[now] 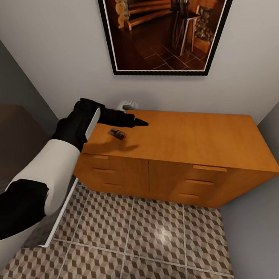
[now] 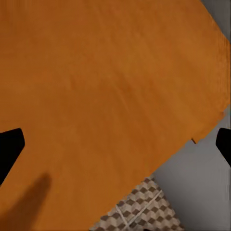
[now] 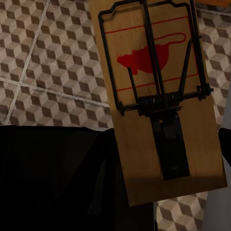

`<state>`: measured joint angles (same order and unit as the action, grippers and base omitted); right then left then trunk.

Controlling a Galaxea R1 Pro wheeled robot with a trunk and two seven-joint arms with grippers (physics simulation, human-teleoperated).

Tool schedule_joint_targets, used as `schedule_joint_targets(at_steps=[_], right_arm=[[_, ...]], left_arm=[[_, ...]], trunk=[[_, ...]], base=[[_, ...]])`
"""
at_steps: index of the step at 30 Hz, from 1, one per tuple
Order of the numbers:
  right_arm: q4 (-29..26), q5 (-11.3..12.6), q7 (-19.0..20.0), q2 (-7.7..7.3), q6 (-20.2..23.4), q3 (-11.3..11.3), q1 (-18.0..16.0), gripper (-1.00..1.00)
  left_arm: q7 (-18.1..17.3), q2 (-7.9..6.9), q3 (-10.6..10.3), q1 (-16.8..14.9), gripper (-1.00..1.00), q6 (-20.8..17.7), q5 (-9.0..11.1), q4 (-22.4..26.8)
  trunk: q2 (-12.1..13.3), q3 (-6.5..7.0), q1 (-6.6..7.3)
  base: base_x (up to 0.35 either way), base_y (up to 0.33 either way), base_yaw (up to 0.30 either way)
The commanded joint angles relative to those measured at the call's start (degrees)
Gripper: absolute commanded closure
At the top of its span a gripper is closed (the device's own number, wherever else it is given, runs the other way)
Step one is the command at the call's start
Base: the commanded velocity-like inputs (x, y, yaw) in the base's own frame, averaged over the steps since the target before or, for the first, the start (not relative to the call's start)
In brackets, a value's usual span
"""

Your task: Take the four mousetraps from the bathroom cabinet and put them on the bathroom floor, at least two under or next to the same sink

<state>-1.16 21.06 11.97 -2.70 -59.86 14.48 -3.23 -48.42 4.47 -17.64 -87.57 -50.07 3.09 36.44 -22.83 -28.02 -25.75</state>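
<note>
1. We see the cabinet (image 1: 191,138) against the wall, on the bathroom floor (image 1: 137,243).
2. Left gripper (image 1: 138,121) hangs over the cabinet top's rear left corner, fingers spread.
3. One mousetrap (image 1: 117,134) lies near that corner.
4. Right gripper (image 3: 211,163) pinches another mousetrap (image 3: 159,101) above the tiles.

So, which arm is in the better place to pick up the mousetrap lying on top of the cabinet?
Left. The left gripper hovers over the cabinet top, just beside the mousetrap lying there, with jaws open. The right gripper already holds another mousetrap above the floor.
</note>
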Motion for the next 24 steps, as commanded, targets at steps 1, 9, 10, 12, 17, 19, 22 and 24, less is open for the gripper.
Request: schedule_joint_targets(at_steps=[1,9,10,12,17,19,22,24], right_arm=[[0.02,0.67,0.59,-0.02,-0.14,0.28,-0.02,1.0],[-0.06,0.63,0.6,-0.1,-0.14,0.2,-0.02,1.0],[-0.07,0.61,0.6,-0.1,-0.14,0.2,-0.02,1.0],[-0.07,0.61,0.6,-0.11,-0.14,0.2,-0.02,1.0],[-0.27,0.57,0.61,-0.14,-0.14,0.2,-0.02,1.0],[-0.3,0.57,0.65,-0.17,-0.14,0.2,-0.02,1.0],[-0.32,0.57,0.66,-0.15,-0.14,0.2,-0.02,1.0],[-0.33,0.51,0.67,-0.12,-0.14,0.25,-0.02,1.0]], left_arm=[[-1.6,-0.17,-0.59,-0.05,-1.0,0.77,0.24,0.05],[-12.28,-3.22,-5.56,-0.05,-1.0,7.06,0.08,0.08],[-14.6,-4.14,-6.95,-0.05,-1.0,8.17,0.06,0.13],[-18.0,-5.39,-8.66,-0.05,-1.0,9.72,0.02,0.23],[-27.17,-8.82,-11.3,-0.05,-1.0,14.19,-0.21,1.13],[-30.32,-10.13,-12.23,-0.05,-1.0,16.04,-0.44,1.53],[-35.19,-11.82,-14.1,-0.05,-1.0,19.3,-1.03,2.23],[-39.73,-13.27,-15.31,-0.05,-1.0,22.73,-2.14,3.02]], trunk=[[-0.09,-0.08,-0.03],[-0.09,-0.08,-0.03],[-0.09,-0.08,-0.03],[-0.09,-0.08,-0.03],[-0.09,-0.08,-0.03],[-0.09,-0.08,-0.03],[-0.09,-0.08,-0.03],[-0.09,-0.08,-0.03]], base=[[0.0,0.0,0.0],[0.0,0.0,0.0],[0.0,0.0,0.0],[0.0,0.0,0.0],[0.0,0.0,0.0],[0.0,0.0,0.0],[0.0,0.0,0.0],[0.0,0.0,0.0]])
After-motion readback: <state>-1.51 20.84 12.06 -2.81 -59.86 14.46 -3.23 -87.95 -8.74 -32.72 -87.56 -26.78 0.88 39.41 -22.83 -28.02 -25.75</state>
